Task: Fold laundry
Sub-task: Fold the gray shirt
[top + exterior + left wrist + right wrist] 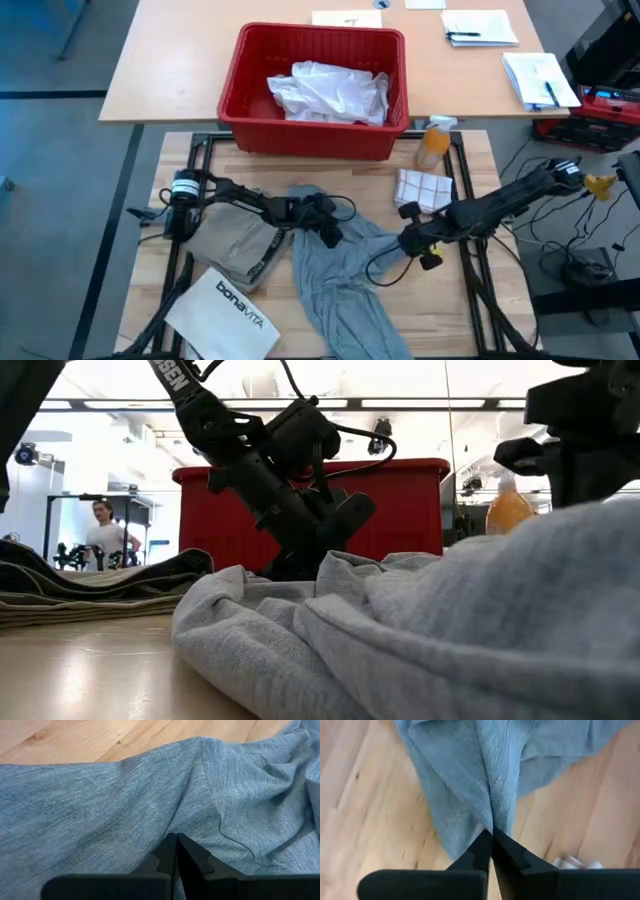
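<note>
The grey T-shirt (340, 275) lies crumpled in the middle of the wooden table, and both grippers are shut on it. My left gripper (325, 228) is at its far left part and shows in the low view as left gripper (315, 555), slanting down into the cloth. My right gripper (408, 240) is at its right edge. A khaki-tan piece (235, 245) lies flat at the left. A white shirt (330, 92) sits bunched in the red basket (240, 100). My left gripper pinches a raised fold of the T-shirt (175, 827) between its two fingertips, slanting down from the table's left. The cloth around it lies slack on the table. My right gripper pinches a gathered ridge of the T-shirt's edge (494, 820) between its fingertips, coming from the table's right. The cloth is drawn into creases toward the fingers, with bare table showing below it.
A stiff white "bonavita" bag (225, 315) lies at the near left. An orange bottle (433, 148) and a white checked cloth (425, 188) stand at the far right, near my right arm. Black frame rails (470, 270) run along the table's sides.
</note>
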You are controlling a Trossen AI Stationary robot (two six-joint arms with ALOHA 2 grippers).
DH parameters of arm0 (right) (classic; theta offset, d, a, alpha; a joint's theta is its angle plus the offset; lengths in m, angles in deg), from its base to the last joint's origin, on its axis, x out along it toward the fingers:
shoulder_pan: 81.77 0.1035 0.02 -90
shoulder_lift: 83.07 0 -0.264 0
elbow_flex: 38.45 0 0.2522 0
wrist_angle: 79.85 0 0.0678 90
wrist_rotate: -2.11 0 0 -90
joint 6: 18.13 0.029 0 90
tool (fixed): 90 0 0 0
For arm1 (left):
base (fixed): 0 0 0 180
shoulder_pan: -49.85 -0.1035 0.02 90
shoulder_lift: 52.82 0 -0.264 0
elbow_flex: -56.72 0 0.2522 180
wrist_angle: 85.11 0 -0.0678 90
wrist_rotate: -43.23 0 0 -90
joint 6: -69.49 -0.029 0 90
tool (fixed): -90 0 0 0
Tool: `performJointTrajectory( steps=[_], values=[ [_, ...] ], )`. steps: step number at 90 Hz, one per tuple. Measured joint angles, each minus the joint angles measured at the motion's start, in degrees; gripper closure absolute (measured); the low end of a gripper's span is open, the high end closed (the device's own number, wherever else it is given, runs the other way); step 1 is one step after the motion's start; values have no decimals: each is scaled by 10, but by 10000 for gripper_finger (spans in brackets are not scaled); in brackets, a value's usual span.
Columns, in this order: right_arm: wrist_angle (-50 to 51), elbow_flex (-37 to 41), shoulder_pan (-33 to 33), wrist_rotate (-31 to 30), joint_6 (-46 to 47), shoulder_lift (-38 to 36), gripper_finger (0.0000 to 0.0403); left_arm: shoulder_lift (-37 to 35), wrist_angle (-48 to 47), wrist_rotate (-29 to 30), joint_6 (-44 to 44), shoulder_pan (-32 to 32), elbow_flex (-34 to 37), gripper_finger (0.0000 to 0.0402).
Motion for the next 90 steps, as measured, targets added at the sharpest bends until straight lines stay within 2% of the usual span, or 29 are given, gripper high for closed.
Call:
performJointTrajectory(
  steps=[22,40,54,73,81,90],
  values=[
    [-1,0,0,53,-20,51,403,0,0,0,0,0,0,402],
    [0,0,0,56,-20,94,395,0,0,0,0,0,0,402],
    [-1,-2,-4,120,0,98,330,0,0,0,2,0,0,402],
    [-8,-3,-5,128,62,75,206,0,0,0,-2,0,0,402],
    [-35,-4,-7,126,66,50,189,0,0,0,-2,0,0,402],
    [-45,-4,-18,124,67,21,194,0,0,0,-2,0,0,402]
  ],
)
